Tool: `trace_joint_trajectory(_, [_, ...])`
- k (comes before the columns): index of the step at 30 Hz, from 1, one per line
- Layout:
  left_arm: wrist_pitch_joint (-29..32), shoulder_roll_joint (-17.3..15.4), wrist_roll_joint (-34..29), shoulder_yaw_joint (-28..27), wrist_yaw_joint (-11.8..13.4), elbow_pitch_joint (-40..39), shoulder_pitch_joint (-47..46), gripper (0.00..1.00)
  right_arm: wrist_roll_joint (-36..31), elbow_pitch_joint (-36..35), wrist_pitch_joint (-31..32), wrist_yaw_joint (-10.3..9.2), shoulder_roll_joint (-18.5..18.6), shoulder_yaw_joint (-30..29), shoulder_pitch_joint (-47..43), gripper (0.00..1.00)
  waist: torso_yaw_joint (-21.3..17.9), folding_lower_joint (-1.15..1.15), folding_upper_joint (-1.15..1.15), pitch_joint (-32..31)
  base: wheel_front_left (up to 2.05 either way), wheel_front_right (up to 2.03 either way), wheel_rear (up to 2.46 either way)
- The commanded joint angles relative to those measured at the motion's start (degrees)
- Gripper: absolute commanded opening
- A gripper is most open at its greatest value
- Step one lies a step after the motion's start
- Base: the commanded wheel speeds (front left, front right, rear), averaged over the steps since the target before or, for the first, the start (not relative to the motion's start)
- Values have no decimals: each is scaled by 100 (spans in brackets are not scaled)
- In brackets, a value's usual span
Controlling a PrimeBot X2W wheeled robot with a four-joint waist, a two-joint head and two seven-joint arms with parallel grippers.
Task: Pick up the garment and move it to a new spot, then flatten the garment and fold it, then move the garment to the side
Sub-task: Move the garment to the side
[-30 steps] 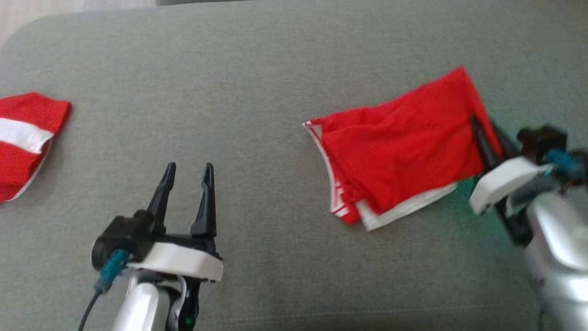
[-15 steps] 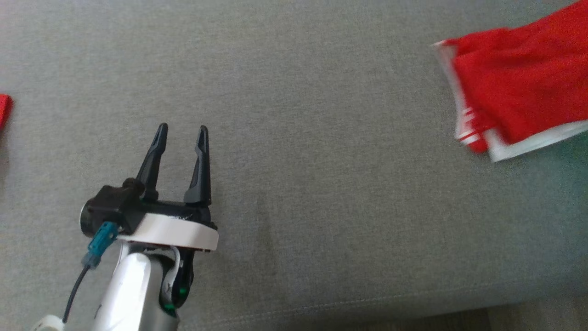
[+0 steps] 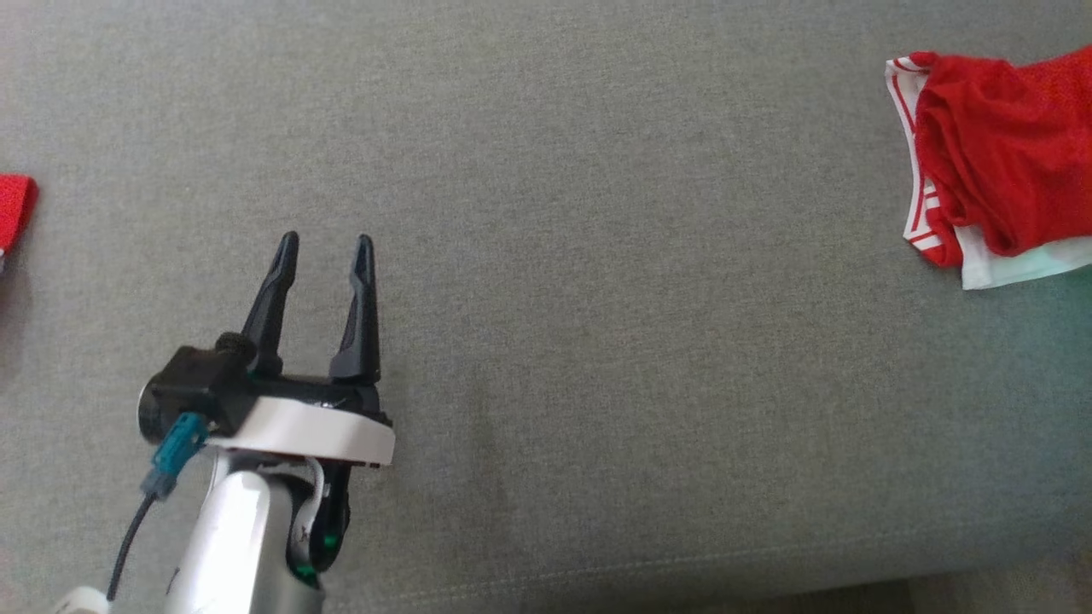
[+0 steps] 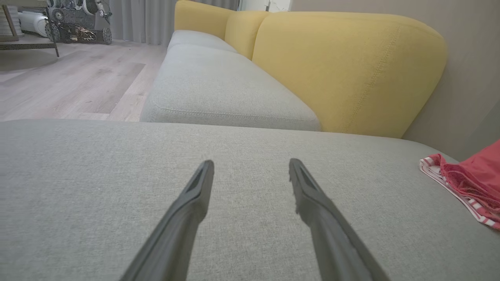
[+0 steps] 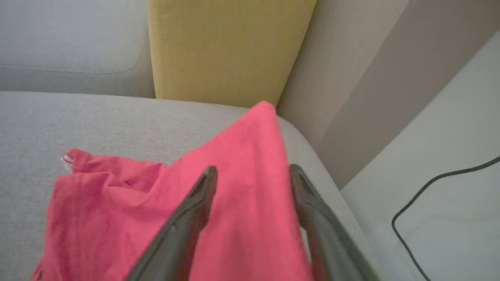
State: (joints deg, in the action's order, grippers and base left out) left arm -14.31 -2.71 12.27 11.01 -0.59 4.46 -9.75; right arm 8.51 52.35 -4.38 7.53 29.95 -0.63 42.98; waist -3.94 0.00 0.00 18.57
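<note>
Two claws, both spread and gripping nothing. Left claw (image 3: 327, 240) low and left in the head view, poised over the bare grey sofa cushion (image 3: 597, 298). Red garment (image 3: 998, 162) with white striped trim, rumpled, lying on the cushion at the far right edge of that view, well apart from the left claw. Right claw (image 5: 253, 168) over the garment, red cloth showing between its parted fingers, touching or not unclear; yellow backrest (image 5: 226, 47) beyond. Another bit of red cloth (image 3: 13, 209) at the far left edge.
</note>
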Motion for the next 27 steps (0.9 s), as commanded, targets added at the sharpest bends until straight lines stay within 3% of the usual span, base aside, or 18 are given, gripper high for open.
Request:
trace_joint_trajectory(1, [-69, -17, -23, -207, -30, -141, -39, 100, -15, -154, -106, -4, 63, -5, 123, 100, 7, 0, 0, -55, 0, 0, 0])
trace_joint_trajectory(7, [-69, -17, 38, -204, -18, -84, 76, 100, -259, -438, -324, -4, -155, 292, 157, 100, 4, 0, 0, -266, 0, 0, 0])
trace_joint_trajectory(14, [-69, -17, 176, -154, 65, -112, 188, 100, 44, -1119, -514, -4, -761, 554, -72, 100, 117, 0, 0, -744, 0, 0, 0])
trace_joint_trajectory(27, [-69, -17, 400, -119, 184, -420, 613, 100, 237, -2788, -960, -4, -1990, 412, -1889, 100, 492, 0, 0, -1507, 0, 0, 0])
